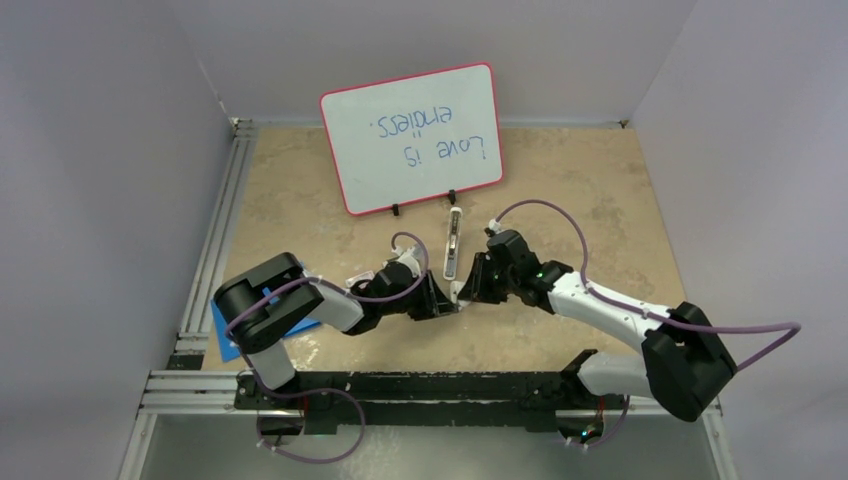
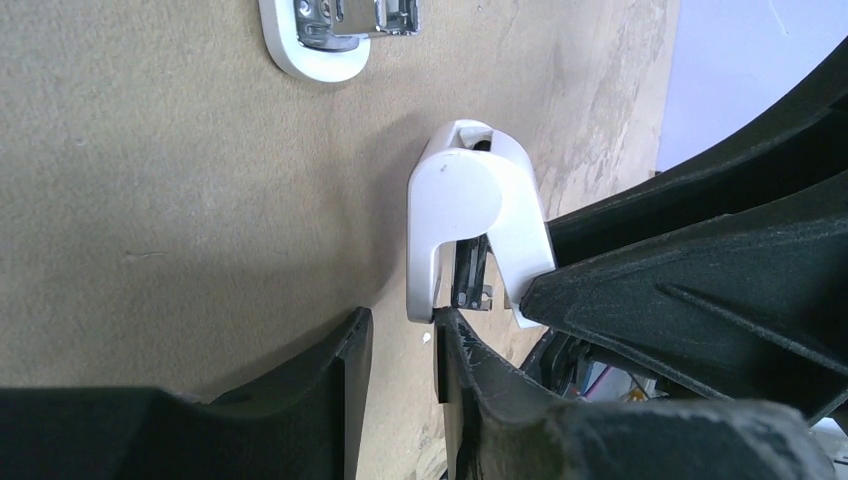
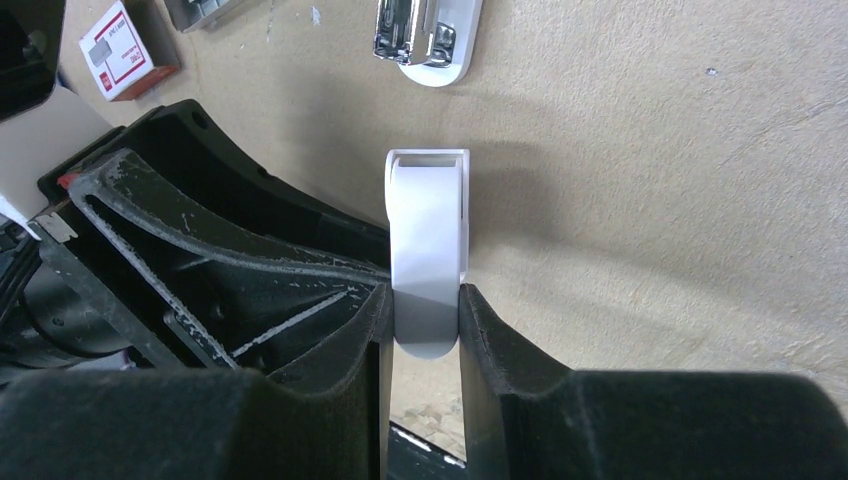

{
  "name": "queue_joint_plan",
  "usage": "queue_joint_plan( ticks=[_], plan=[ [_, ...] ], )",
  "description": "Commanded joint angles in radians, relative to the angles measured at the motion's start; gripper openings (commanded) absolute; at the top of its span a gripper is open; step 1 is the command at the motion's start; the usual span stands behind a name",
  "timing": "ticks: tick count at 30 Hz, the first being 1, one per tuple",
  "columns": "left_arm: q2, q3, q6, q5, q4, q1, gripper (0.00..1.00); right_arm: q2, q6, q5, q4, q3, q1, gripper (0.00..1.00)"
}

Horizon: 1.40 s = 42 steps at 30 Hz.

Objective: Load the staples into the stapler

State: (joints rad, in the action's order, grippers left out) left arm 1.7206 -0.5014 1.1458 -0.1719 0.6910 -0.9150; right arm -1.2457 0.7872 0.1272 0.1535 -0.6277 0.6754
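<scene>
Right pincer (image 3: pixel 424 305) clamps white piece (image 3: pixel 428 220); left pincer (image 2: pixel 402 328) closing.

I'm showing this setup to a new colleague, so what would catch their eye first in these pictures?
First, the nose-to-nose meeting mid-table: the right gripper clamps a stubby white plastic piece, with the left gripper closing just beside it. Behind them stands a red-framed whiteboard with upside-down handwriting, and the slim white stapler lies on the table in front of it.
</scene>
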Motion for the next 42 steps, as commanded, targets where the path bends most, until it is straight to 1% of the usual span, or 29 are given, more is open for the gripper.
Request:
queue_joint_plan(
  ticks=[1,5,7,8,12,14,16,20,31,37,40,42],
  plan=[
    [0.022,0.017,-0.003,-0.018,0.106,0.022,0.25,0.009,-0.012,0.044,-0.014,0.002,0.000,0.20],
    [0.061,0.019,-0.017,-0.064,0.181,0.022,0.12,0.023,-0.007,0.041,-0.011,0.002,0.000,0.20],
    [0.074,0.020,-0.023,-0.081,0.208,0.022,0.03,0.024,-0.005,0.030,-0.004,-0.002,0.001,0.20],
    [0.078,0.018,-0.028,-0.086,0.212,0.022,0.00,0.025,-0.001,0.022,0.001,-0.005,0.000,0.20],
    [0.079,0.025,-0.062,-0.098,0.212,0.020,0.00,0.044,0.018,-0.054,0.037,-0.028,0.000,0.20],
    [0.079,0.028,-0.120,-0.123,0.209,0.019,0.00,0.072,0.025,-0.098,0.064,-0.047,-0.003,0.22],
    [0.074,0.024,-0.195,-0.145,0.167,0.019,0.00,0.111,0.030,-0.123,0.076,-0.062,-0.005,0.24],
    [0.073,0.038,-0.312,-0.189,0.158,0.021,0.00,0.135,0.014,-0.147,0.111,-0.098,-0.018,0.26],
    [0.052,0.060,-0.495,-0.242,0.148,0.003,0.00,0.108,-0.035,-0.134,0.122,-0.116,-0.067,0.30],
    [0.050,0.056,-0.514,-0.271,0.150,-0.009,0.00,0.075,-0.046,-0.129,0.085,-0.110,-0.086,0.33],
    [0.056,0.040,-0.472,-0.271,0.142,-0.010,0.00,0.059,-0.043,-0.095,0.062,-0.103,-0.089,0.35],
    [0.054,0.024,-0.427,-0.267,0.116,-0.011,0.00,0.058,-0.043,-0.075,0.049,-0.094,-0.089,0.39]
  ],
)
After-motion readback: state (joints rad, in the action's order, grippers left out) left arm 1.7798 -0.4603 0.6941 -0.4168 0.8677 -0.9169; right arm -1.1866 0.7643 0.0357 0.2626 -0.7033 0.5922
